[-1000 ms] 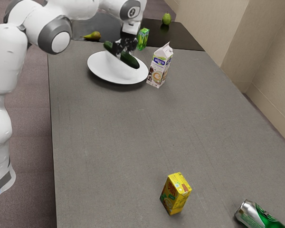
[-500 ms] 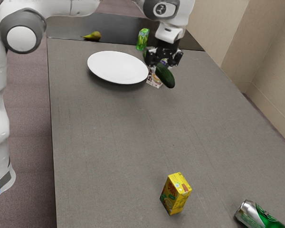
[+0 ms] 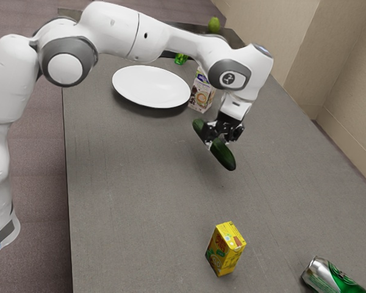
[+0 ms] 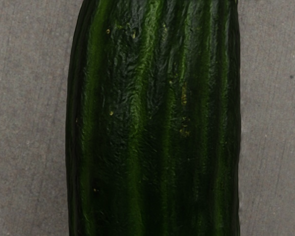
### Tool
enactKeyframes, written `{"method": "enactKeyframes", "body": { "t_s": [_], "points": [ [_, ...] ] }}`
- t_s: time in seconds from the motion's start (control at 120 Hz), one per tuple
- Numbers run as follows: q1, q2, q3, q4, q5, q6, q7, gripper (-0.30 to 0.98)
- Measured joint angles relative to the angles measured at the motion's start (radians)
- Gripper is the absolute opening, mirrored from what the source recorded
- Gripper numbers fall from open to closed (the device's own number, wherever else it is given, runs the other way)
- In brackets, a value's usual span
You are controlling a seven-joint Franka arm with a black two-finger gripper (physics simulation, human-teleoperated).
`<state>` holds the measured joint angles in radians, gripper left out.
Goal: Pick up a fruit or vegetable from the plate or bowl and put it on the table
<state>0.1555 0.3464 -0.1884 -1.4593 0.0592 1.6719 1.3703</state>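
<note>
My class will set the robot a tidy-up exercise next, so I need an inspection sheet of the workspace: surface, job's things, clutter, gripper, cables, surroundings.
Surface: grey table, with a darker section at its far end.
Job's things: cucumber held above the table; white plate resting on it.
Clutter: patterned drink carton beside the plate; green carton beyond, partly hidden by the arm; yellow carton upright; green-and-silver can on its side, cut by the picture's edge; green fruit at the far end.
Gripper: black gripper shut on the cucumber, around its middle.
Cables: nothing seen.
Surroundings: beige wall at the exterior view's right; brownish floor at its left.
</note>
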Motion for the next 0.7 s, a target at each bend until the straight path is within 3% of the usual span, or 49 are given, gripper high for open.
{"method": "enactKeyframes", "body": {
  "t_s": [0.192,0.308,0.417,0.7],
  "points": [
    [-0.001,0.024,0.001,0.000,0.011,0.036,-0.038,0.26],
    [-0.001,0.034,0.001,0.000,0.033,0.043,-0.056,0.48],
    [0.001,0.035,0.003,0.000,0.040,0.046,-0.071,0.59],
    [0.012,0.013,0.010,0.000,0.038,0.040,-0.117,0.67]
  ]
}}
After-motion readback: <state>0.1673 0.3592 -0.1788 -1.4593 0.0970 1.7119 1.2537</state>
